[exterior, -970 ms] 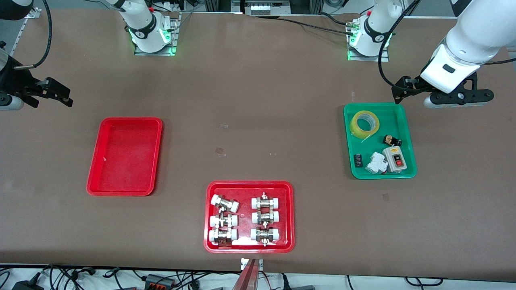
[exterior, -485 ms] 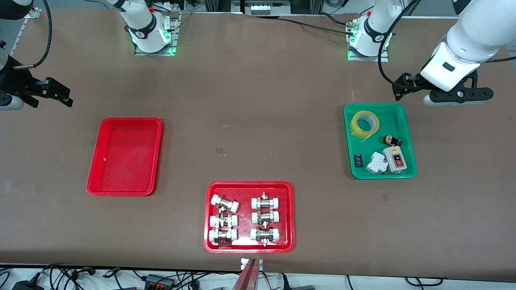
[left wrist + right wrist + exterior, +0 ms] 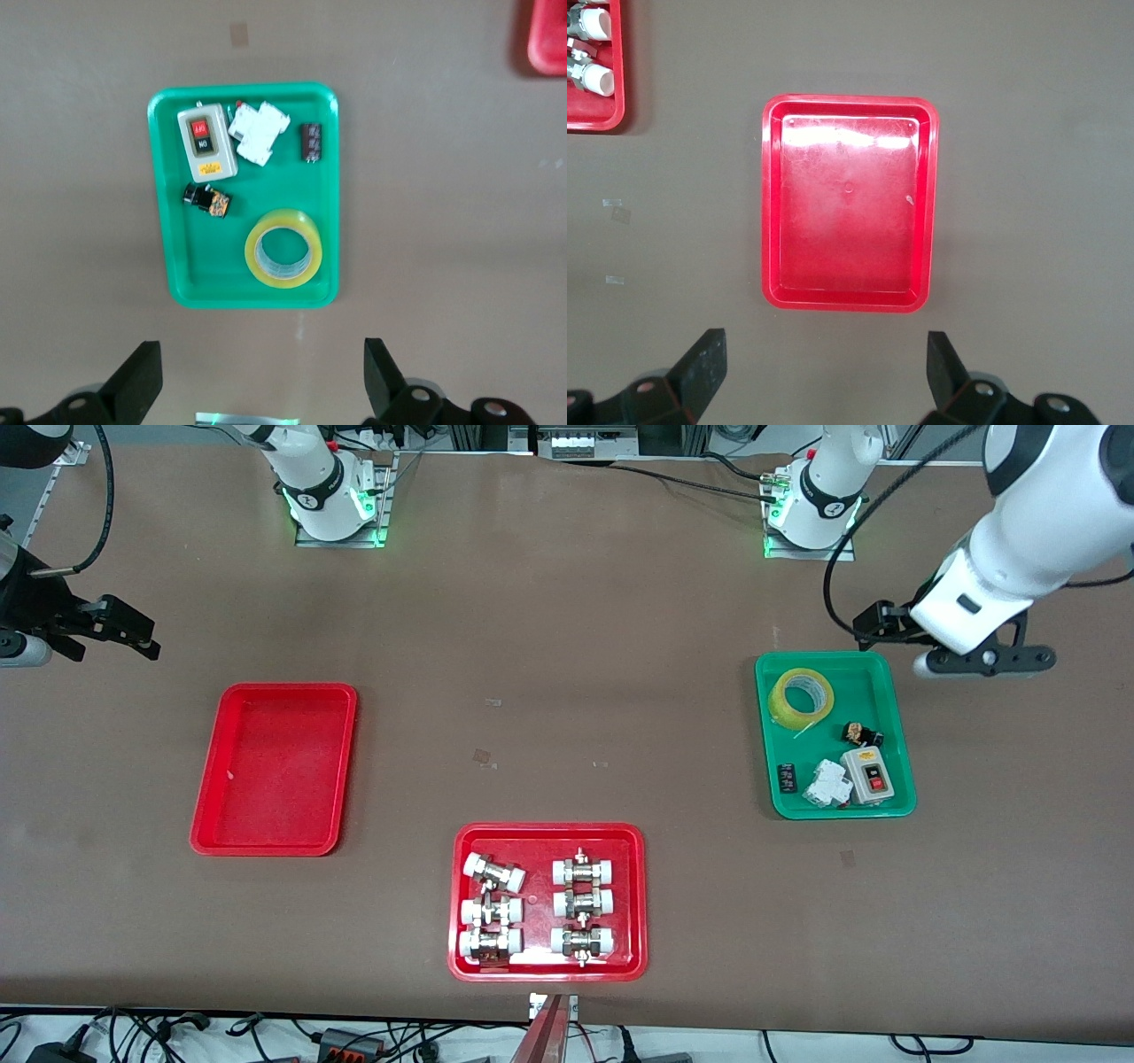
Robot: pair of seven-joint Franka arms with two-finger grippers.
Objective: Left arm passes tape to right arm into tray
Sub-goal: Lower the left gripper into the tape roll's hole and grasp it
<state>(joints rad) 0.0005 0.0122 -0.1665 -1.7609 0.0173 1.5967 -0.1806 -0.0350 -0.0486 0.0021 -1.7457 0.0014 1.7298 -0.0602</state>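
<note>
- Since the earlier frames, the white left arm's gripper (image 3: 974, 657) has barely moved, sinking slightly; it still hangs just beyond the green rectangular plastic tray's corner nearest the left arm's base. The right arm's black gripper (image 3: 106, 631) has not shifted.
- The left gripper's black fingers (image 3: 142, 381) are spread wide and empty. The right gripper's fingers (image 3: 700, 367) are also wide apart, hanging over the bare brown surface (image 3: 567, 691) while that arm waits.
- The yellow translucent roll of tape (image 3: 801, 698) lies flat in the green tray, in the end farther from the front camera, apart from the grey switch box (image 3: 868, 773) and the white breaker (image 3: 827, 783).
- To do this step well, I judge the fingers should centre over the roll and straddle its wall, one fingertip inside the white core.
- The tape looks glossy and likely slippery; the plain red rounded-corner tray (image 3: 275, 769) is smooth, shiny and empty.
</note>
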